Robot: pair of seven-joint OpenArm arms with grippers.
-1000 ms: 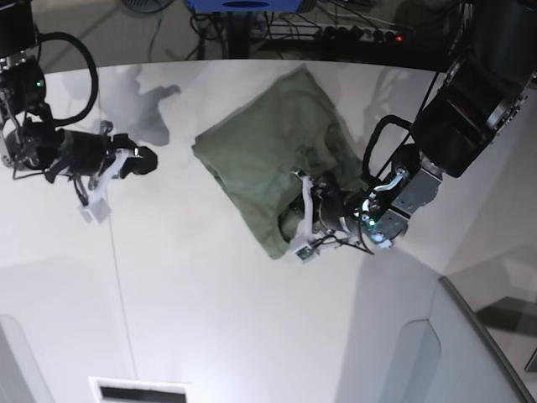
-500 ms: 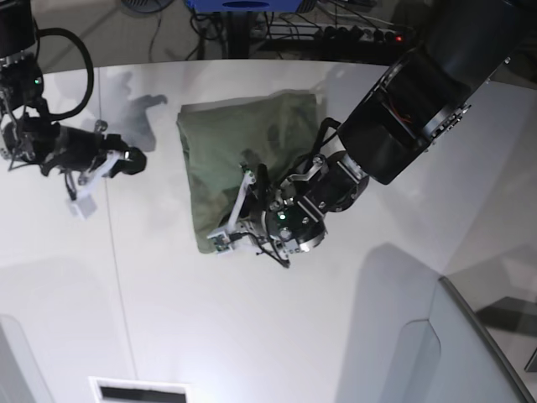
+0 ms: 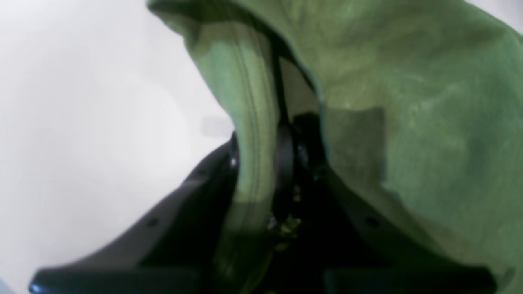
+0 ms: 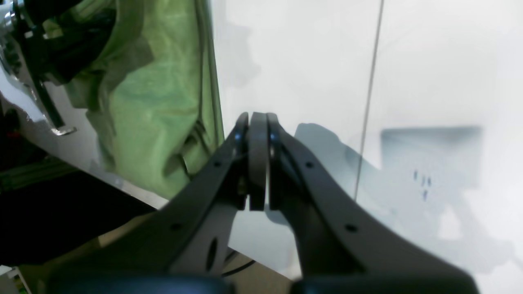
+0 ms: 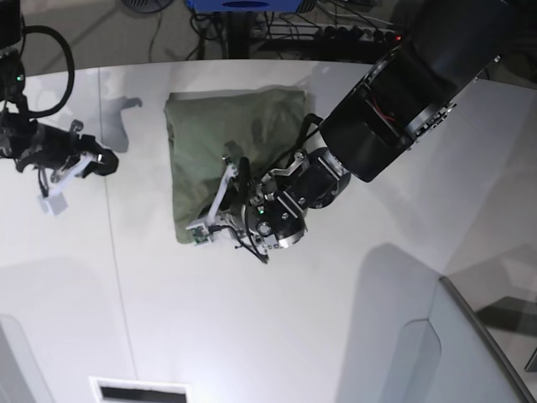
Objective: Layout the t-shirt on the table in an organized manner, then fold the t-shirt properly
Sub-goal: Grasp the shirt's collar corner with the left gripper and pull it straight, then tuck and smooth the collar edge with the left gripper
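Note:
The olive-green t-shirt lies on the white table as a folded, roughly rectangular bundle. My left gripper sits at the bundle's front-left corner, shut on a stitched edge of the cloth. In the left wrist view, the t-shirt drapes over the left gripper, with a hem pinched between the jaws. My right gripper hovers at the far left, well away from the cloth. In the right wrist view, the right gripper is shut on nothing, and the t-shirt lies to its left.
A thin dark seam runs across the table under the right gripper. A grey angled panel stands at the front right. Cables and equipment lie beyond the table's far curved edge.
The left gripper has carried the shirt's edge leftward across the table, and the cloth now lies flatter and squarer. The right arm has drawn back to the left, still shut.

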